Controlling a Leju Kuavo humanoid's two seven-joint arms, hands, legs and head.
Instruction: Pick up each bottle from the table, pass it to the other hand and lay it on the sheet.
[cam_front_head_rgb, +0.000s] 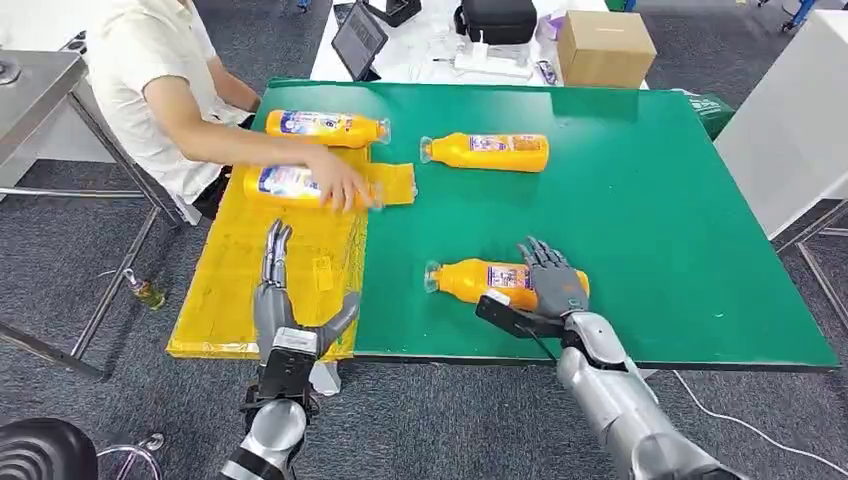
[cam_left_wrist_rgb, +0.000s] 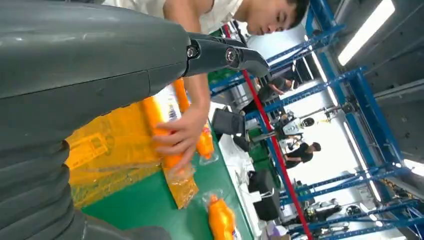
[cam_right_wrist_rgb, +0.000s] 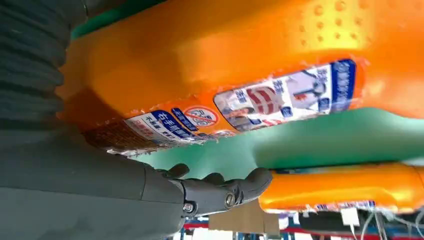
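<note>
Step in hand, judged from the layout: grasp of the near bottle (cam_front_head_rgb: 500, 281) by the right hand (cam_front_head_rgb: 553, 283). Right hand draped over the bottle's base end, fingers spread across the top of the body, thumb underneath not shown; closure not confirmed, so a firm hold cannot be told. Bottle lying on its side on the green bench (cam_front_head_rgb: 650, 210), cap toward the yellow sheet (cam_front_head_rgb: 265, 285), near the front edge. For a sound grasp: wrap around the widest part of the body, not the label end alone (smooth plastic, likely to roll or slip), close fully before lifting, lift level. Left hand (cam_front_head_rgb: 283, 300) empty, fingers straight and apart, hovering over the sheet, ready as receiver. Second bottle (cam_front_head_rgb: 487, 151) further back on the bench. Caution: a person's hand (cam_front_head_rgb: 343, 184) on a sheet bottle (cam_front_head_rgb: 300, 186), with another sheet bottle (cam_front_head_rgb: 325, 127) behind it; keep the transfer path clear of that arm.
</note>
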